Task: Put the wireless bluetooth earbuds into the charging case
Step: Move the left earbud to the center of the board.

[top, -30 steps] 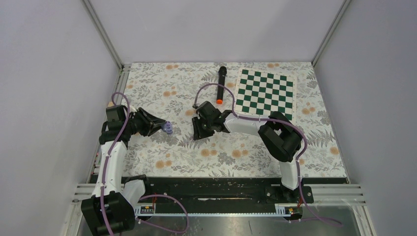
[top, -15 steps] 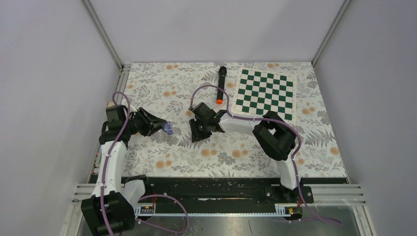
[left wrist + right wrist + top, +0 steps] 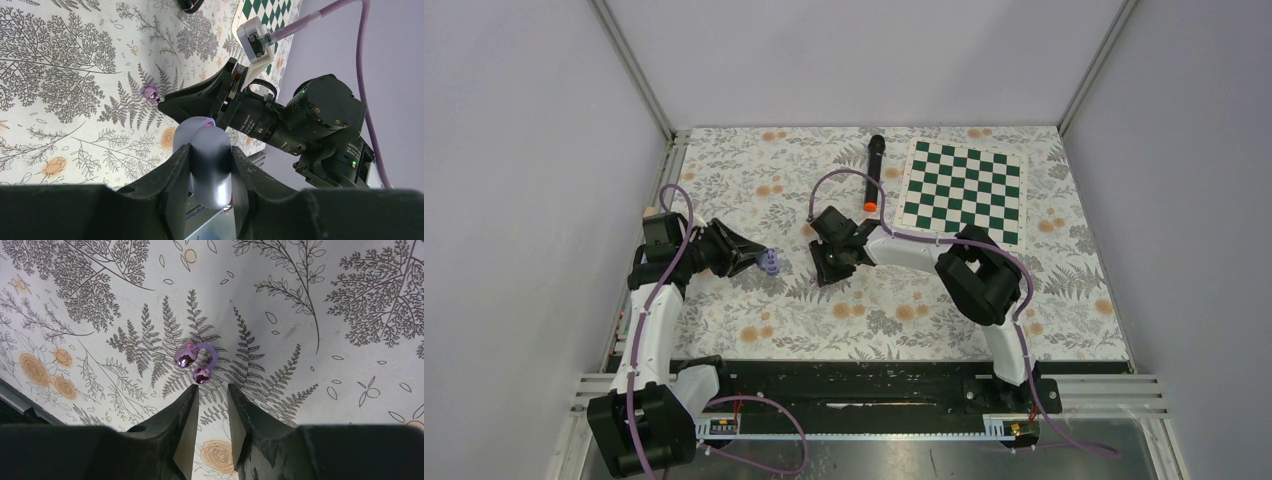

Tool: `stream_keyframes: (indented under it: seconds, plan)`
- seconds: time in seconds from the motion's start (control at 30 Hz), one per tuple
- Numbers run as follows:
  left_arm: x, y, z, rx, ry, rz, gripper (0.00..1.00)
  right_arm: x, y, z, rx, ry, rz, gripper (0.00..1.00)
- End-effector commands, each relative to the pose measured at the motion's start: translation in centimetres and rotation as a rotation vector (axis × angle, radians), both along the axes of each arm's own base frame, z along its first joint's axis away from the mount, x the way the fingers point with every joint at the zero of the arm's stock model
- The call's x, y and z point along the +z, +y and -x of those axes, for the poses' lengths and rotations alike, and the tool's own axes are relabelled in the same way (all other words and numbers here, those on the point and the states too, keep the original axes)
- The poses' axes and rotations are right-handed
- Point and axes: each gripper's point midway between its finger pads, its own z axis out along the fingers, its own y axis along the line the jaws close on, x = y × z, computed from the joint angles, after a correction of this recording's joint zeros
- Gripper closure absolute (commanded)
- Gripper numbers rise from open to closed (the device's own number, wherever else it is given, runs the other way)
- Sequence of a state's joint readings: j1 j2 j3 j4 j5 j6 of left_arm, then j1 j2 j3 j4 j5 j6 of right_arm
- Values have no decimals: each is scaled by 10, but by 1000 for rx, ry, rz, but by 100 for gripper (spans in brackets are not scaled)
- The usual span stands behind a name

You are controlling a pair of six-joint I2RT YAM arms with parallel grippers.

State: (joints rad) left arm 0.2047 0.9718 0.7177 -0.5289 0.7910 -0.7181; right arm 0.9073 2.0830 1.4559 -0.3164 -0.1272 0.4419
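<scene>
A pale purple charging case stands upright between the fingers of my left gripper, which is shut on it. From above, the case shows at the tip of the left gripper, left of centre. A pale purple earbud lies on the floral table as two shiny bulbs joined by a curved band. My right gripper hovers low just short of it, open by a narrow gap with nothing between the jaws. Its left fingertip almost touches the nearer bulb. The left wrist view shows an earbud at the right gripper's tip.
A long black microphone with an orange end lies behind the right gripper. A green and white chessboard lies at the back right. White walls with metal rails enclose the table.
The right gripper has turned a little, and its jaws have narrowed. The left gripper keeps its hold on the case, nearly still.
</scene>
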Motion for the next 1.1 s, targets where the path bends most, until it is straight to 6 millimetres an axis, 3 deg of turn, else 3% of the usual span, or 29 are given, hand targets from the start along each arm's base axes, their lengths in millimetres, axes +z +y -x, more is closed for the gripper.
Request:
stream_keyframes:
  seconds: [0.0,0.27,0.47,0.83,1.07]
  plan:
    - [19,-2,-7,-34,-83,-1,100,4,9,-1,8,-31,21,64]
    - [21,-3,-6,-37,-84,4,100,3,-8,-25,-46,-133,160,64]
    - [20,-4,-6,-41,-82,4,100,12,-15,-31,-31,-181,185,64]
    - [20,-5,-6,-46,-81,2,100,45,6,-30,-56,-166,19,62]
    - [20,-5,-5,-46,-84,1,100,33,7,-36,-128,-134,63,61]
